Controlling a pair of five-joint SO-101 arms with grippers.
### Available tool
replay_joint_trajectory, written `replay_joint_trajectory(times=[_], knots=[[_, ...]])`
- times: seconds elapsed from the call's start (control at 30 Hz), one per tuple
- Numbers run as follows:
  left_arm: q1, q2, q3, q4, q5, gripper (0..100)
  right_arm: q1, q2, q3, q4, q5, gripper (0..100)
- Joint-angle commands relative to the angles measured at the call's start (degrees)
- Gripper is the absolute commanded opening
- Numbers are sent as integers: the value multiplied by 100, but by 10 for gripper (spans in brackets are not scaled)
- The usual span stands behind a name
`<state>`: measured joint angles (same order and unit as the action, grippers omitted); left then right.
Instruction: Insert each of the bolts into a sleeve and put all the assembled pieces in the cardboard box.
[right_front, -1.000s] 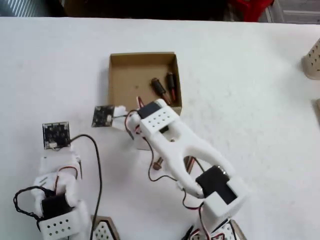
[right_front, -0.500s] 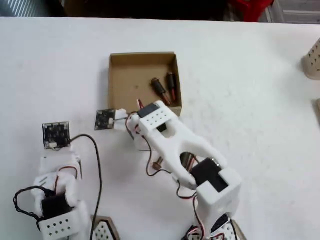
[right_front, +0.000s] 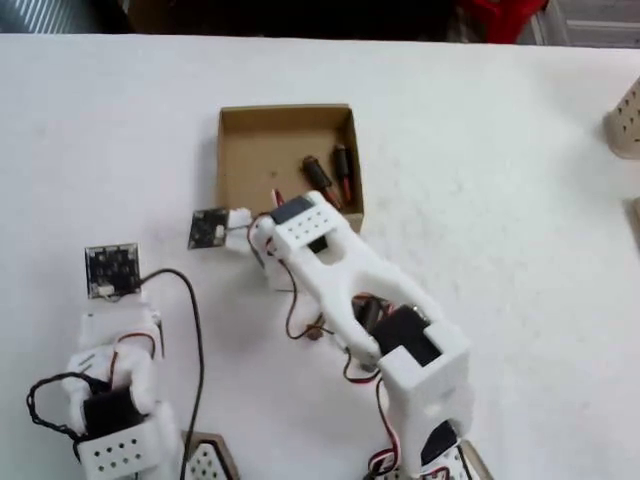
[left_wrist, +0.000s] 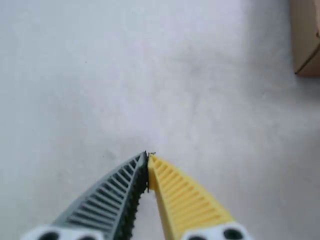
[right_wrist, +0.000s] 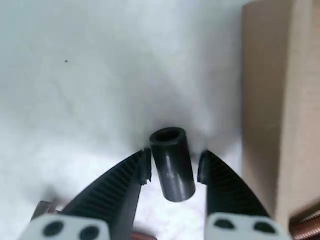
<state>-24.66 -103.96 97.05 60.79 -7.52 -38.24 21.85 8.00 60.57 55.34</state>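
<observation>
We see the right arm's black-fingered gripper (right_wrist: 175, 154) down at the white table (right_front: 500, 200). Its jaws are released and set either side of a short dark cylindrical sleeve (right_wrist: 172, 167), with a gap showing between the sleeve and one finger. The sleeve sits on the table with its hollow end towards the wrist camera, just beside the outer wall of the brown cardboard box (right_front: 265, 160). We also make out a copper-coloured threaded bolt (right_wrist: 306, 225) close to that same wall. Inside the box lie a dark assembled piece (right_front: 318, 176) and a second assembled piece (right_front: 343, 172), side by side near one wall. The left arm's gripper (left_wrist: 148, 159), with one grey finger and one yellow, is clenched tip to tip over the table, well apart from the box.
</observation>
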Motion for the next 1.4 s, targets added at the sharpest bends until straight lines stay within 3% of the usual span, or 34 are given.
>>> replay_joint_trajectory(times=[0.0, 0.2, 0.43, 0.73, 0.9, 0.97, 1.37], knots=[[-48, -57, 0, -149, -26, 23, 4, -40, -185, 31, 9, 132], [-48, -57, 0, -149, -26, 23, -31, -84, -185, 31, 70, 134], [-48, -57, 0, -149, -35, 23, -31, -356, -158, 321, 853, 134], [-31, -57, 0, -149, -35, 23, 13, -57, -176, -40, 870, 129], [-31, -57, 0, -149, -35, 23, 13, -57, -176, -40, 844, 12], [-31, -57, 0, -149, -35, 23, 13, -75, -176, -4, 791, 25], [-31, -57, 0, -167, -35, 23, 787, -1596, -132, 884, -1468, 18]])
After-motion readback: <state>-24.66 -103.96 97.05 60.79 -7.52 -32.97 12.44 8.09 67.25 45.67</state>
